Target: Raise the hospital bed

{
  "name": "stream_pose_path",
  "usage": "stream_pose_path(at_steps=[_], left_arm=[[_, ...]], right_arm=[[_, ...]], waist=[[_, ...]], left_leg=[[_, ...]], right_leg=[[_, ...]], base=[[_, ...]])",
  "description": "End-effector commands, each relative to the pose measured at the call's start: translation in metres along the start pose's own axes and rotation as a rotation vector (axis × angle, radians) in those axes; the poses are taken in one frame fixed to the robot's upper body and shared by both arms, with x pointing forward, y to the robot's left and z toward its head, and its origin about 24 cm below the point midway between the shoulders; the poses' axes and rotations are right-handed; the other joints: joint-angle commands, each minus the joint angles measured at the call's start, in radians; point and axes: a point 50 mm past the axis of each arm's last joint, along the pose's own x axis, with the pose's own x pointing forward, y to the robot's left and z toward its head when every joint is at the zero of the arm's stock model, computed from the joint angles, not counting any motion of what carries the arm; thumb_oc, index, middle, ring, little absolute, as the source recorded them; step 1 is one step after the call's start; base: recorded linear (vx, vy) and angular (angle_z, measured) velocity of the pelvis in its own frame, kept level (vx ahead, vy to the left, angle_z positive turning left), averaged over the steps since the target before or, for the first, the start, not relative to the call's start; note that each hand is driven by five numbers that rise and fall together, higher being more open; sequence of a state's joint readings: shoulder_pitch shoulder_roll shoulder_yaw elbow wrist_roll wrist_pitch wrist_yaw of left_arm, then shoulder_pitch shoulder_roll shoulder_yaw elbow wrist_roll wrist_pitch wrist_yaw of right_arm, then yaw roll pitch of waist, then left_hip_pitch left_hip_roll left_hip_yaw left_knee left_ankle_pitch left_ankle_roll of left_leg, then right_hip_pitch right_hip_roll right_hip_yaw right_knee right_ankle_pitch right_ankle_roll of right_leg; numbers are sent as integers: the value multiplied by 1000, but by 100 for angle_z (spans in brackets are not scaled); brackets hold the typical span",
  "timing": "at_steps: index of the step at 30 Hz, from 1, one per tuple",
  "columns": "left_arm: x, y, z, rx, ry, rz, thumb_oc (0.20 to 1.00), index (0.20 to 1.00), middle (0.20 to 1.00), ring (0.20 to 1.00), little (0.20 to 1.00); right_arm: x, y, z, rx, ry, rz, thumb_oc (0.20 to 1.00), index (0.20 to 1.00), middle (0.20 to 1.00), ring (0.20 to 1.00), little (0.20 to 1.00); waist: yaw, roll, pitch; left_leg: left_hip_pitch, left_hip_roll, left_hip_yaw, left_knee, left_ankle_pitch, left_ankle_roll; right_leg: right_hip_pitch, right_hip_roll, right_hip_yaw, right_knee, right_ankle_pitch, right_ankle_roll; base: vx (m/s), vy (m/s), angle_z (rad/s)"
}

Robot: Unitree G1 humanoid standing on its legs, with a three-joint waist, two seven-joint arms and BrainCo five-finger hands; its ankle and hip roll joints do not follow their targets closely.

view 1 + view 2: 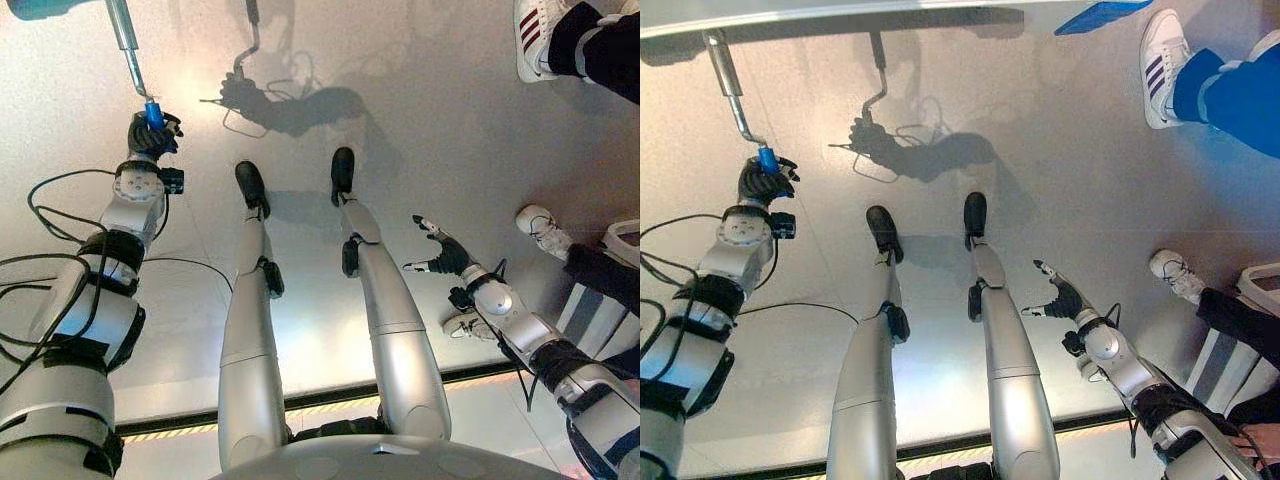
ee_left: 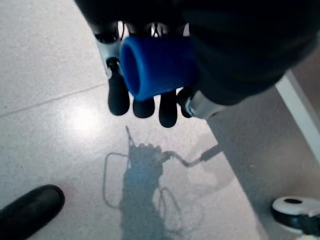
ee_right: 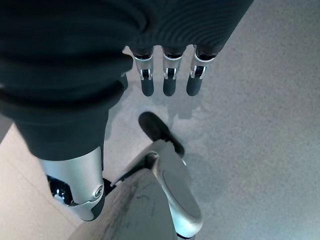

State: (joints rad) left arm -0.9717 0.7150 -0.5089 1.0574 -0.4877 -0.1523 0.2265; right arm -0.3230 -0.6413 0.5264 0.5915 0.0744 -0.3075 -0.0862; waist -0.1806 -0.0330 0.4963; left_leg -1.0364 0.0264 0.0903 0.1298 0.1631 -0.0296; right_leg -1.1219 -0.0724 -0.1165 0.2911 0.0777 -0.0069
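Observation:
A silver crank rod (image 1: 124, 38) reaches down from the bed's edge (image 1: 790, 12) at the upper left and ends in a blue handle (image 1: 153, 113). My left hand (image 1: 150, 137) is shut on that blue handle (image 1: 767, 160), fingers curled round it. In the left wrist view the blue handle (image 2: 155, 65) sits inside the curled fingers (image 2: 119, 97). My right hand (image 1: 443, 254) hangs open at the lower right, away from the crank, holding nothing; its straight fingers (image 3: 168, 82) point over the floor.
A person stands at the right: a white striped shoe (image 1: 1163, 55) with a blue trouser leg (image 1: 1230, 90), another white shoe (image 1: 540, 228). A caster wheel (image 2: 296, 214) sits under the bed. A yellow-and-black strip (image 1: 170, 432) crosses the floor behind me.

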Motion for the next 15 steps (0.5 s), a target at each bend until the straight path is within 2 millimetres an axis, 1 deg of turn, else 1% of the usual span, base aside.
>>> stream_pose_path(at_steps=[1, 2, 4, 6, 8, 9, 11, 12, 15], left_arm=[[7, -13, 39, 49, -144, -45, 200, 200, 200, 200, 200], [7, -13, 39, 49, -144, -45, 200, 200, 200, 200, 200], [9, -22, 52, 61, -178, -69, 200, 200, 200, 200, 200], [9, -25, 56, 62, -186, -75, 200, 200, 200, 200, 200], [9, -36, 66, 70, -218, -107, 200, 200, 200, 200, 200], [9, -36, 67, 71, -218, -107, 200, 200, 200, 200, 200], [8, -47, 76, 90, -249, -137, 200, 200, 200, 200, 200], [8, -47, 76, 90, -249, -137, 200, 200, 200, 200, 200], [7, -56, 84, 117, -278, -165, 200, 200, 200, 200, 200]], right_arm=[[-2, 13, -2, 23, 9, 60, 1000, 1000, 1000, 1000, 1000], [-2, 13, -2, 23, 9, 60, 1000, 1000, 1000, 1000, 1000], [-1, 16, -2, 24, 15, 70, 1000, 1000, 1000, 1000, 1000], [-2, 17, -4, 26, 22, 72, 1000, 1000, 1000, 1000, 1000], [-1, 19, -4, 28, 23, 80, 1000, 1000, 1000, 1000, 1000], [-1, 19, -4, 28, 23, 80, 1000, 1000, 1000, 1000, 1000], [0, 20, -4, 21, 26, 88, 1000, 1000, 1000, 1000, 1000], [0, 20, -4, 21, 26, 88, 1000, 1000, 1000, 1000, 1000], [-1, 21, -5, 24, 32, 92, 1000, 1000, 1000, 1000, 1000]], waist=[[8, -32, -30], [9, -32, -29], [4, -32, -34], [4, -31, -36], [1, -31, -43], [1, -31, -43], [-2, -31, -49], [-2, -31, -49], [-4, -31, -52]], left_leg=[[26, -77, 10, 111, -144, 82], [26, -77, 10, 111, -144, 82], [25, -79, 9, 108, -144, 82], [24, -79, 9, 109, -145, 82], [23, -81, 12, 112, -150, 84], [23, -81, 12, 112, -150, 84], [24, -82, 14, 110, -150, 85], [24, -82, 14, 110, -150, 86], [25, -82, 13, 105, -147, 85]], right_leg=[[31, 48, 3, -30, 62, 101], [31, 48, 3, -30, 62, 101], [29, 47, 0, -30, 61, 101], [28, 47, 0, -28, 60, 101], [22, 49, 3, -22, 59, 100], [22, 49, 3, -22, 59, 100], [21, 51, 6, -23, 59, 100], [21, 51, 6, -23, 59, 100], [22, 47, 3, -24, 59, 100]], base=[[0, 0, 0], [0, 0, 0], [0, 0, 0], [0, 0, 0], [0, 0, 0], [0, 0, 0], [0, 0, 0], [0, 0, 0], [0, 0, 0]])
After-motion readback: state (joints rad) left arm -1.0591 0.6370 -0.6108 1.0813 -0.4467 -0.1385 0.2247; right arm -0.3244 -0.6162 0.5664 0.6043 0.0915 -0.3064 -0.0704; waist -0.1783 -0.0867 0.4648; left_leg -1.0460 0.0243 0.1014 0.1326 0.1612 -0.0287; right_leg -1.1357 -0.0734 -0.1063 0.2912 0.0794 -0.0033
